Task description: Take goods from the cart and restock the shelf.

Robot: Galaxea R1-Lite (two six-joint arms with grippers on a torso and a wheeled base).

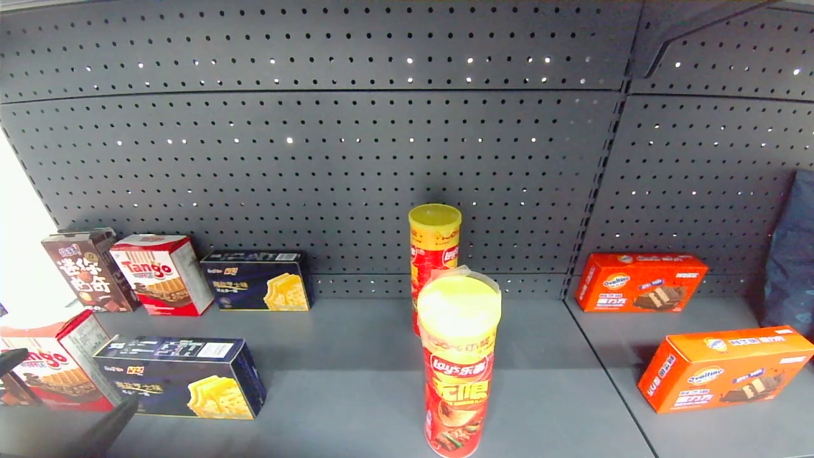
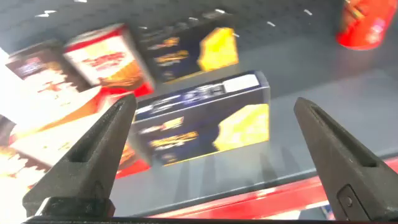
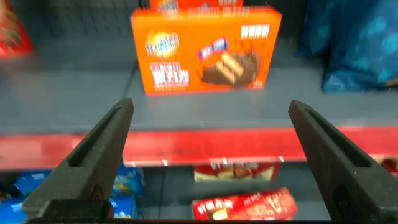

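While the shelf (image 1: 356, 375) already carries cans (image 1: 458, 362) at six o'clock, blue boxes (image 1: 184, 375) at eight and orange boxes (image 1: 725, 369) at four, left hand (image 2: 214, 104) and right hand (image 3: 209, 107) hang spread and empty, so more cart trips likely remain.

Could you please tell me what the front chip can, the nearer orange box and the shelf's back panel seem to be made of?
Front chip can: probably cardboard tube, glossy printed wrap; its lid looks translucent plastic.
Nearer orange box: printed cardboard, judging by crisp folded edges, slight sheen.
Back panel: likely painted sheet metal, matt dark grey with regular punched holes.
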